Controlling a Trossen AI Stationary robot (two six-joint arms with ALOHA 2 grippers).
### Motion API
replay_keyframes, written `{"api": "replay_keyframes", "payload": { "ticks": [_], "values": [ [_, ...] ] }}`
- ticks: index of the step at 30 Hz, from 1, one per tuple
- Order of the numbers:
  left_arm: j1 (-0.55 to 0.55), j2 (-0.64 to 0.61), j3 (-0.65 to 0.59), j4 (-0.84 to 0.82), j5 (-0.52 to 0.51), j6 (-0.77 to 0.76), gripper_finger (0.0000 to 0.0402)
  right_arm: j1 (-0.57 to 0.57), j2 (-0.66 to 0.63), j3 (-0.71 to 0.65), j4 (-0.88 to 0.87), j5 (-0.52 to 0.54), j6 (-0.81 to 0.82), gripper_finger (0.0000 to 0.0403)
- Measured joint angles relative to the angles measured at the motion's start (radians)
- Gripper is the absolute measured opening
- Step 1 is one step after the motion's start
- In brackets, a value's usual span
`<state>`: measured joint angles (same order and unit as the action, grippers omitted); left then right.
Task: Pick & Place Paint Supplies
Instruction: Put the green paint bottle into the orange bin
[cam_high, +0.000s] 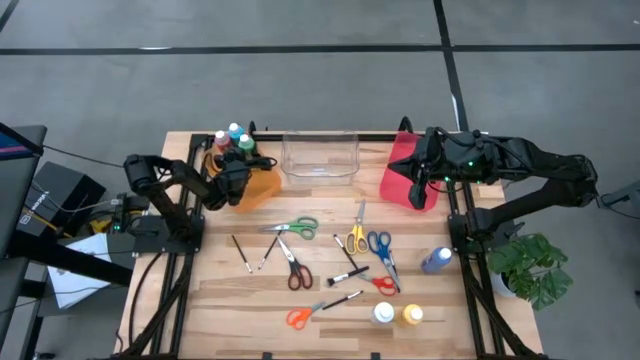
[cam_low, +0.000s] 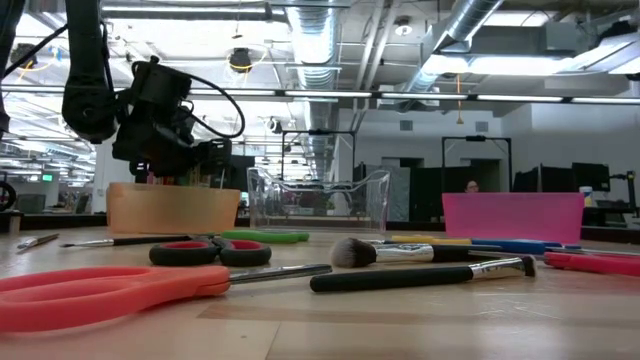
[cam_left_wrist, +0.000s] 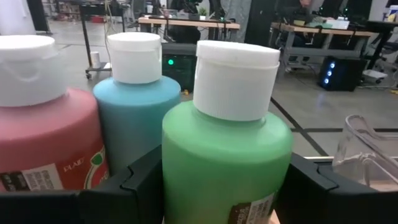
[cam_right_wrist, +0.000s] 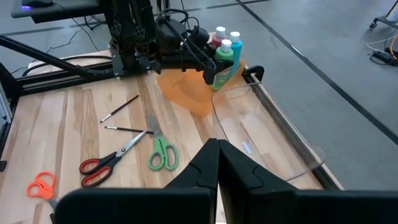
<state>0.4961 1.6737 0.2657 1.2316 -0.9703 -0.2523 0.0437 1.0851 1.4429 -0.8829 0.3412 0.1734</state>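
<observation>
Left pincer (cam_high: 240, 172): over the orange bin (cam_high: 262, 187) at the far left of the counter (cam_high: 215, 300), its fingers (cam_left_wrist: 146, 180) clamped on either side of the green paint bottle (cam_left_wrist: 227, 155).
Pink paint bottle (cam_left_wrist: 43, 134) and blue paint bottle (cam_left_wrist: 134, 109): upright in the orange bin, just beside the green one.
Clear bin (cam_high: 320, 158): far centre, between the orange bin and the red bin (cam_high: 400, 172).
Green scissors (cam_high: 293, 227): mid-counter, near the clear bin.
Paintbrushes (cam_high: 241, 252): scattered on the centre boards among red scissors (cam_high: 294, 268), yellow scissors (cam_high: 356, 236), blue scissors (cam_high: 382, 250) and orange scissors (cam_high: 300, 316).
White paint bottle (cam_high: 383, 314) and yellow paint bottle (cam_high: 412, 315): side by side at the near right.
Right pincer (cam_high: 418, 190): closed and empty, above the red bin.
</observation>
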Motion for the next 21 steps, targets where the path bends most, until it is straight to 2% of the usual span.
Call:
{"api": "replay_keyframes", "payload": {
  "ticks": [12,21],
  "values": [
    [0.023,0.0,0.0,0.001,0.0,-0.004,0.0227,0.0,0.0,0.0,0.0,0.0,0.002,0.0],
    [0.023,-0.001,0.002,0.0,-0.001,-0.018,0.0286,0.0,0.0,0.0,0.001,0.0,0.003,0.0004]
  ]
}}
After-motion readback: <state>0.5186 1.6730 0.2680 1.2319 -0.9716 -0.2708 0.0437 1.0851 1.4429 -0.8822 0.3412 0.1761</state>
